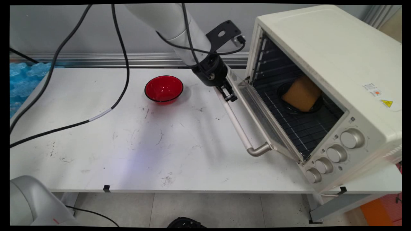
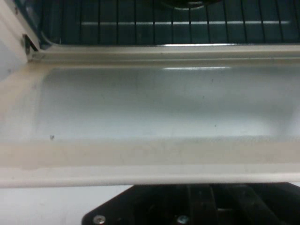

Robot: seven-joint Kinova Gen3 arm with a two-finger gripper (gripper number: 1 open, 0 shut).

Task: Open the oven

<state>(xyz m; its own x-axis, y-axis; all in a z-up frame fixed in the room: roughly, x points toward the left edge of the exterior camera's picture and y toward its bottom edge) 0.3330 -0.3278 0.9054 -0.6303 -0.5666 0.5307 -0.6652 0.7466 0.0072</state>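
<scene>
Looking across the white table (image 1: 154,150), we saw a surface scuffed with dark marks and scratches, set against a grey wall with a metal rail running along the table's far edge. Blue bubble wrap (image 1: 22,80) lay beyond the table's left edge, and pale floor tiles showed below its near edge. Black cables (image 1: 122,67) hung from the arm and trailed over the left part of the table.

We counted one toaster oven (image 1: 330,64), cream-coloured, standing at the table's right edge with its door (image 1: 257,109) dropped open toward the middle of the table. Its front panel carried four silver knobs (image 1: 335,153) in a row. Inside, on the wire rack, sat one dark round dish (image 1: 318,106) holding one tan, sponge-like block (image 1: 301,93). One red bowl (image 1: 163,89) stood upright near the far edge, well apart from the oven and to the left of the gripper.

The gripper (image 1: 228,94) was down at the far end of the door's long handle (image 1: 239,128), at the door's free edge. We could not tell whether the fingers were open or closed, nor whether they touched the handle. In the hand view the door's inner face (image 2: 154,103) filled most of the picture, with the rack's bars (image 2: 140,21) above it and the gripper's black linkage (image 2: 197,206) at the bottom.
</scene>
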